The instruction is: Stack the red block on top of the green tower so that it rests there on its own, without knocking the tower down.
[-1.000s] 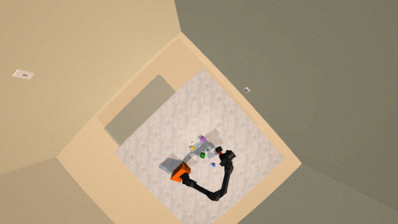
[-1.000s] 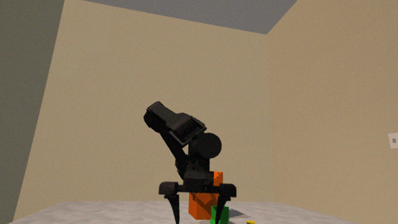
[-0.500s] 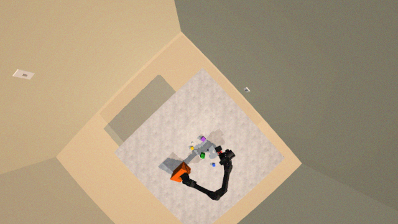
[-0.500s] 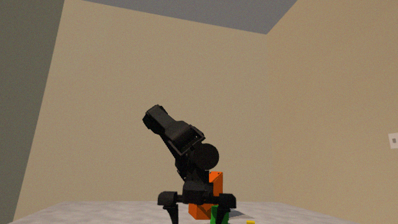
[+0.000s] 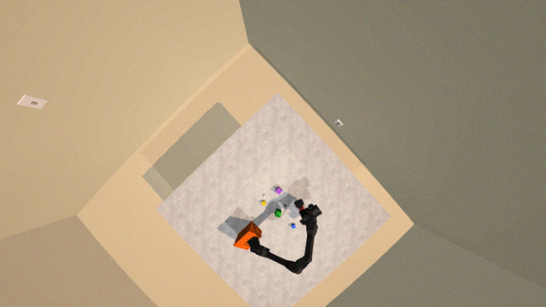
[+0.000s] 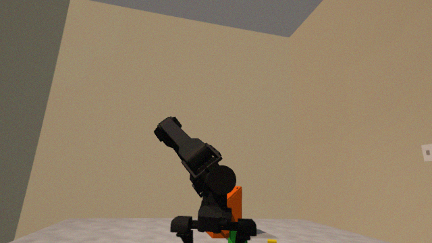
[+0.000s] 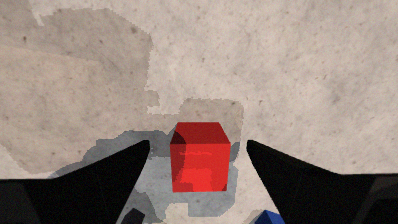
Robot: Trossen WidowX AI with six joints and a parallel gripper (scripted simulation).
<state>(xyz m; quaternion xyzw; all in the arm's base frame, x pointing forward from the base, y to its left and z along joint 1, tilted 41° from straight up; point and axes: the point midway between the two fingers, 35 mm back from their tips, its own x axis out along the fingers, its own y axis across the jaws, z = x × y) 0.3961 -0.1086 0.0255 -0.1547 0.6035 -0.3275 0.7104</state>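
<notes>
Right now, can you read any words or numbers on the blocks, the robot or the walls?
None can be read.
red block: plain faces, no writing.
hand: black, open, unmarked.
orange base: no label visible.
wall plate: too small to show any text.

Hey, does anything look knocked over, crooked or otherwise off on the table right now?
Nothing stands out. The red block sits flat on the table, squarely between the open gripper fingers and untouched. The green tower shows no sign of toppling, and the small purple, yellow and blue blocks lie apart.
</notes>
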